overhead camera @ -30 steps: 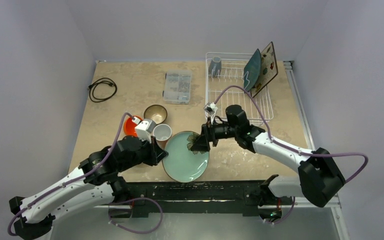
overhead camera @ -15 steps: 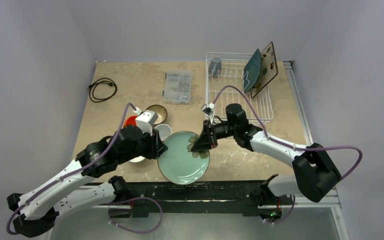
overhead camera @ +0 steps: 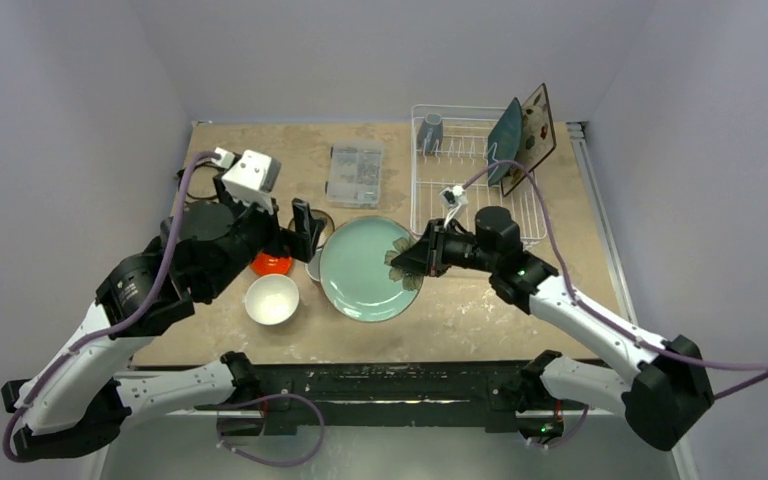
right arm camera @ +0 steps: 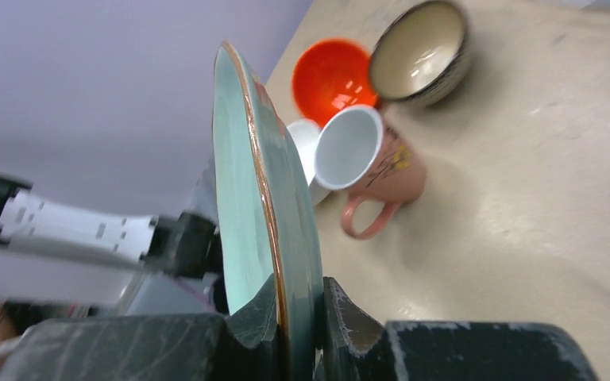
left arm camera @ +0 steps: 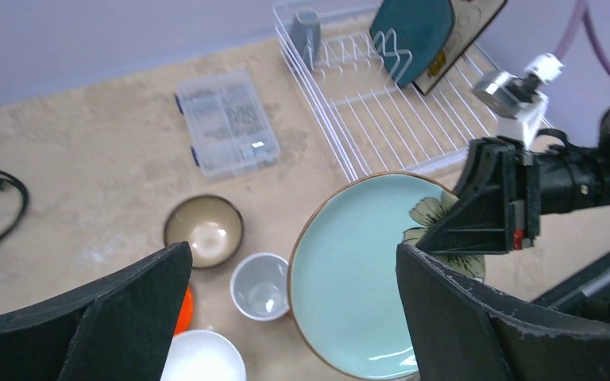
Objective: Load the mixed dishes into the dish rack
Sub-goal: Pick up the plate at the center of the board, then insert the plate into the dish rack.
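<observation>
The round pale green plate point(overhead camera: 365, 270) is held off the table by its right rim, with my right gripper point(overhead camera: 407, 262) shut on it. In the right wrist view both fingers pinch the plate point(right arm camera: 258, 182) edge at my right gripper point(right arm camera: 298, 333). My left gripper point(overhead camera: 295, 233) hangs open above the bowls, holding nothing point(left arm camera: 292, 254). Below it are the brown bowl point(left arm camera: 204, 230), salmon-pink mug point(left arm camera: 260, 286), white bowl point(overhead camera: 271, 298) and orange bowl point(overhead camera: 270, 263). The dish rack point(overhead camera: 465, 195) holds the teal plate point(overhead camera: 505, 140), floral plate point(overhead camera: 535, 125) and grey-blue mug point(overhead camera: 430, 130).
A clear plastic compartment box point(overhead camera: 354, 174) lies left of the rack. A coiled black cable point(overhead camera: 205, 178) rests at the far left of the table. The black front rail point(overhead camera: 390, 380) runs along the near edge.
My left gripper opened, let go of the green plate and rose back to the left. My right gripper shut on the plate's rim and carried it up and toward the rack.
</observation>
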`<state>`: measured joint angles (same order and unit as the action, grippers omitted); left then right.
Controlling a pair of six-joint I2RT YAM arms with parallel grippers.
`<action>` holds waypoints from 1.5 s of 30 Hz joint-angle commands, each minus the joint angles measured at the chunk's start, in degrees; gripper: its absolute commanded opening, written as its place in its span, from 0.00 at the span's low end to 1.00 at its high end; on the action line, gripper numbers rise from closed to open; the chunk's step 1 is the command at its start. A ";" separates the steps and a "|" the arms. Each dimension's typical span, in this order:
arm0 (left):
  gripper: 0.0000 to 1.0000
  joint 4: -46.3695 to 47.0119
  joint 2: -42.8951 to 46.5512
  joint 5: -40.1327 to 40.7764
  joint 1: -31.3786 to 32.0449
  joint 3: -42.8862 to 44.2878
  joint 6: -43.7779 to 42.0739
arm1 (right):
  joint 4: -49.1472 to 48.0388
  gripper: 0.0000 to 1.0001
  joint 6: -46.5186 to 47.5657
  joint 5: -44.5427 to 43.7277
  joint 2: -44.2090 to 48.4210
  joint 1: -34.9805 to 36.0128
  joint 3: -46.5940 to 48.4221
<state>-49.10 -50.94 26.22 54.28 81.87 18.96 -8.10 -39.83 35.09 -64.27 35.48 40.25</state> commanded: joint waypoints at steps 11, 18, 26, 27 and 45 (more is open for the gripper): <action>0.99 31.35 -5.50 19.87 -0.14 -10.57 -38.94 | 19.82 0.00 -11.35 -67.67 32.80 -0.35 -0.20; 0.99 34.82 -0.72 14.80 -0.14 -18.09 -35.33 | 25.99 0.00 -3.11 -76.58 26.13 -0.34 7.73; 0.97 34.34 -2.86 14.93 -0.14 -18.24 -33.99 | 22.48 0.00 4.12 -79.84 16.45 -0.33 14.53; 0.97 34.34 -2.97 14.92 -0.14 -18.31 -33.73 | 21.85 0.00 4.83 -80.14 15.53 -0.35 15.10; 0.96 36.29 -5.67 16.27 -0.14 -19.63 -34.57 | 15.35 0.00 19.52 -88.28 7.24 -0.34 18.09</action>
<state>-15.05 -56.25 41.36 54.28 62.13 -15.62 18.52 -26.63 -45.69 -55.57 35.11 54.28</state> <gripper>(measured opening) 0.965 0.136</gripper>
